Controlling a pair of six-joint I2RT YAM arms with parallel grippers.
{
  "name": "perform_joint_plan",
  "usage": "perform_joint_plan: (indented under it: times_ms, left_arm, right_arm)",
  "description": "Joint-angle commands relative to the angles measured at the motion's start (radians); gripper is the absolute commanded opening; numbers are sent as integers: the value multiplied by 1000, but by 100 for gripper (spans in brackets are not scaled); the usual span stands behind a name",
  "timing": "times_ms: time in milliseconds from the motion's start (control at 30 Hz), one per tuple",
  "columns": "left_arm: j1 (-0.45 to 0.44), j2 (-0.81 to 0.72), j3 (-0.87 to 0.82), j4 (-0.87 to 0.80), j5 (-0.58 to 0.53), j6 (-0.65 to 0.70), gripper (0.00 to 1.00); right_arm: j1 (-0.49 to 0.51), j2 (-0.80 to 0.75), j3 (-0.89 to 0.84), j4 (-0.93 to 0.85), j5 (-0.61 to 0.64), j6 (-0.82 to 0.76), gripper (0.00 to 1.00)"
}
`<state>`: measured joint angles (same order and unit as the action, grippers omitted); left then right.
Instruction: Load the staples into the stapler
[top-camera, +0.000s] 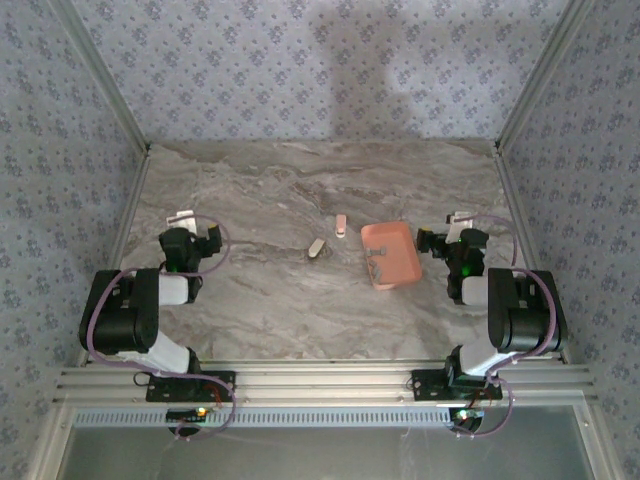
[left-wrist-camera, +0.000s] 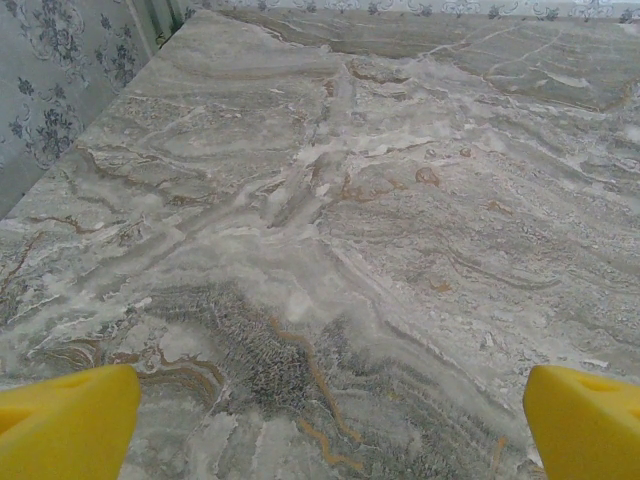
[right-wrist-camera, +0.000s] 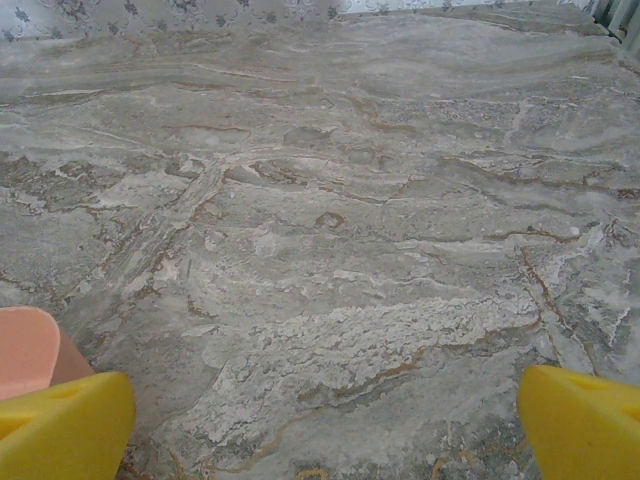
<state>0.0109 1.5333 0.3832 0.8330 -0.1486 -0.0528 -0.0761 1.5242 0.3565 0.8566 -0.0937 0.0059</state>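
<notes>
The stapler (top-camera: 341, 226), a tiny pale pink and white piece, lies at mid-table. A salmon tray (top-camera: 398, 274) stands to its right with small grey staples (top-camera: 375, 262) near its left wall. My left gripper (top-camera: 190, 226) hovers over the left side of the table, far from the stapler. It is open, and its yellow fingertips (left-wrist-camera: 65, 420) stand wide apart with bare marble between them. My right gripper (top-camera: 450, 230) is just right of the tray and also open. Its fingertips (right-wrist-camera: 585, 420) are spread over bare table, and the tray's corner (right-wrist-camera: 25, 350) shows at the left.
A plain whitish oblong piece (top-camera: 317, 247) lies just left of and nearer than the stapler. Metal frame posts (top-camera: 120, 110) and patterned walls close in the marble table (top-camera: 300, 180) on the left, right and back.
</notes>
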Motion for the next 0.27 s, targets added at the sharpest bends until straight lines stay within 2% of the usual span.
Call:
perform_joint_plan:
  times_ms: [0,233]
  left_arm:
    - [-4,-1,17,2,7,6,98]
    - [-3,-1,17,1,11,7,98]
  right_arm:
    - [-3,10,20,1,-11,-18,100]
    - [-3,10,21,-1,-10,-18,100]
